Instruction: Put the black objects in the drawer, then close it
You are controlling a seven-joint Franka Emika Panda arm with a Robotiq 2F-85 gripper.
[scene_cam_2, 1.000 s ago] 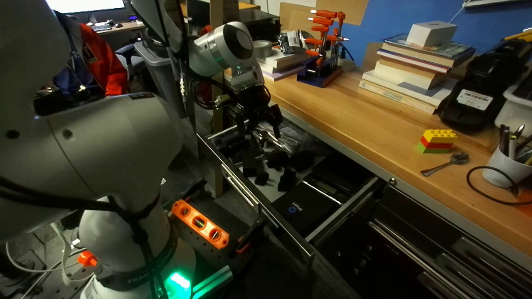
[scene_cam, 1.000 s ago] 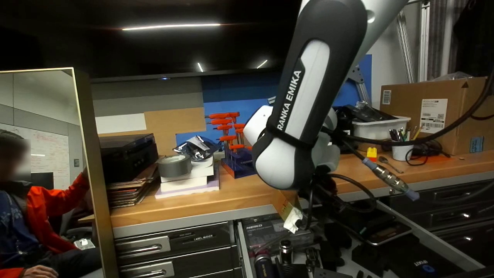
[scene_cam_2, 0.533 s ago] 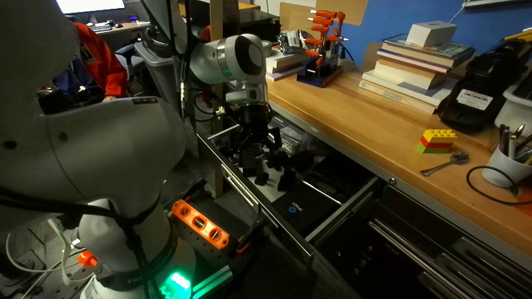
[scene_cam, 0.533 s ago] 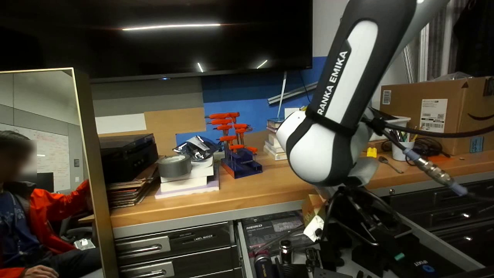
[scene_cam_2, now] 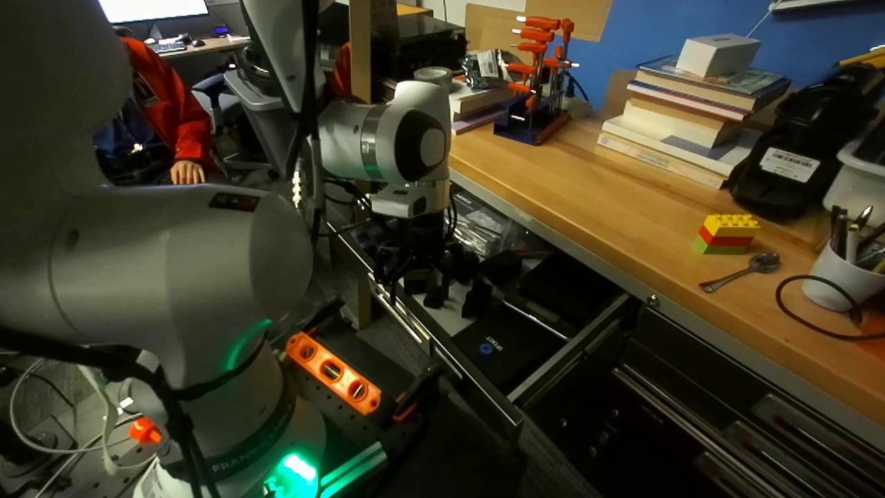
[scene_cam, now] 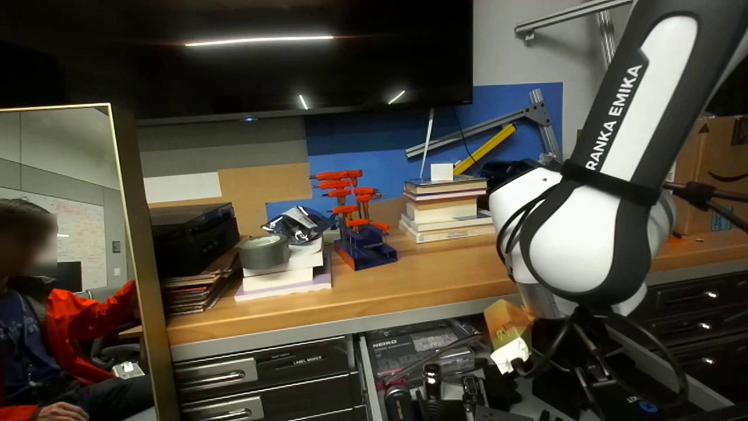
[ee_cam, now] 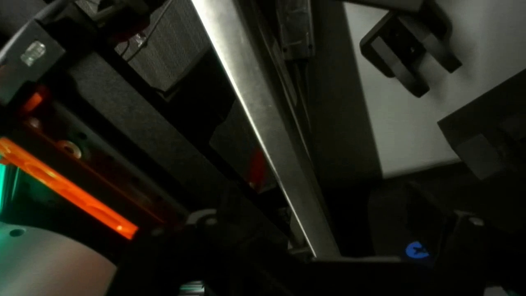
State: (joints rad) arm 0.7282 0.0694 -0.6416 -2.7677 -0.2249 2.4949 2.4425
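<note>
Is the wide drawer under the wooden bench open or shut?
Open. The drawer sticks out from under the wooden benchtop, and both exterior views look down into it, where black pieces lie.

The objects (scene_cam_2: 476,299) lie in the drawer (scene_cam_2: 478,384), bricks (scene_cam_2: 727,236) and spoon (scene_cam_2: 760,263) on the worktop (scene_cam_2: 594,190).

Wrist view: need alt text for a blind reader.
Open drawer from above, its metal front edge slanting across the middle, a black two-pronged piece inside, upper right. The gripper spreads dark and open along the bottom; an orange bar lies outside, at left.
</note>
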